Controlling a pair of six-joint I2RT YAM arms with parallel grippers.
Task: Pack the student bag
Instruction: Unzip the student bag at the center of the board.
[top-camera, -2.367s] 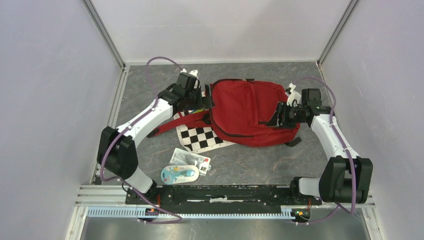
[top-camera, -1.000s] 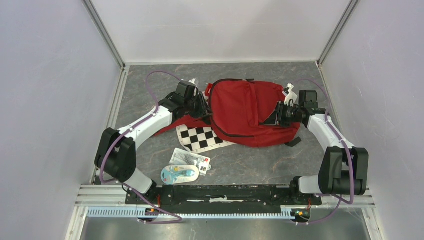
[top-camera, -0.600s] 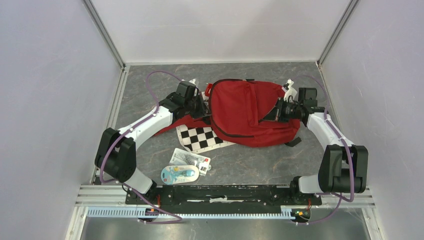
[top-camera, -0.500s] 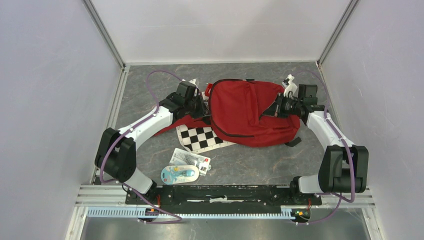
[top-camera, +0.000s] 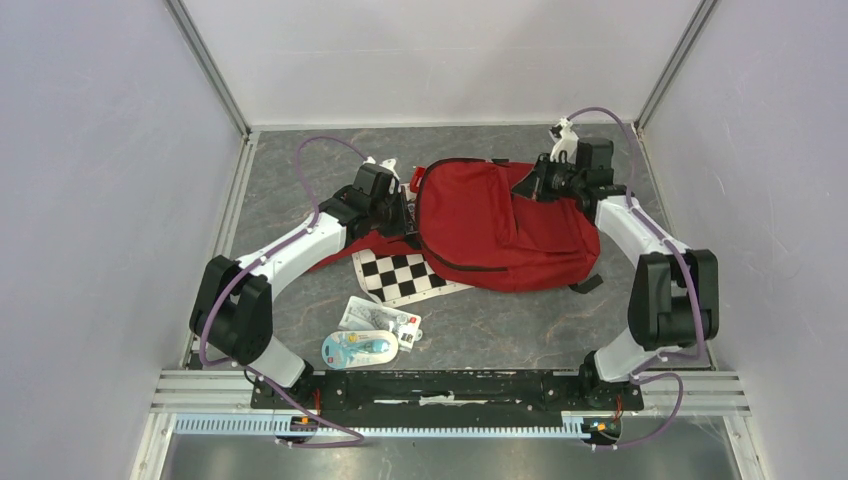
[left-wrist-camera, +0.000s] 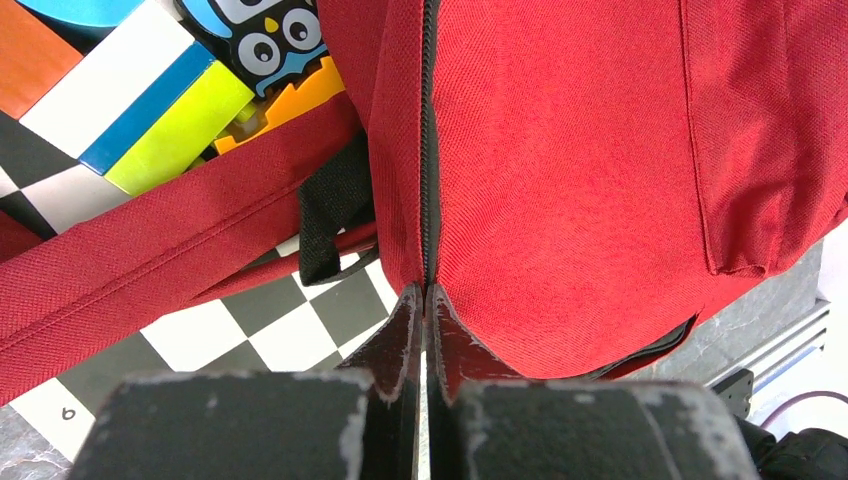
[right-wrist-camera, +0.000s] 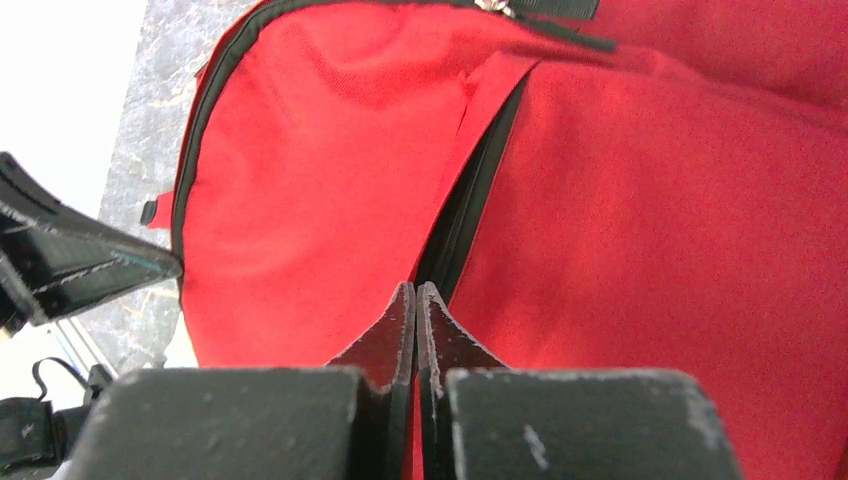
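The student bag (top-camera: 490, 230), a large red backpack with black zippers, lies flat in the middle of the table. My left gripper (top-camera: 409, 215) is at its left edge. In the left wrist view the left gripper (left-wrist-camera: 424, 293) is shut, pinching the bag (left-wrist-camera: 600, 150) at its black zipper seam (left-wrist-camera: 429, 150). My right gripper (top-camera: 533, 184) is over the far middle part of the bag. In the right wrist view the right gripper (right-wrist-camera: 415, 290) is shut on the bag (right-wrist-camera: 650, 200) at a dark zipper slit (right-wrist-camera: 480, 190).
A checkered board (top-camera: 398, 277) lies partly under the bag's near left side, with a red shoulder strap (left-wrist-camera: 150, 270) across it. A colourful owl-printed item (left-wrist-camera: 190, 90) sits beside the strap. Two packaged items (top-camera: 382, 321), (top-camera: 358, 349) lie near the front rail (top-camera: 440, 385).
Both grippers have shut. The right gripper has swung toward the far wall and to the left, moving along the bag's zipper slit. The left arm has stayed at the bag's left edge.
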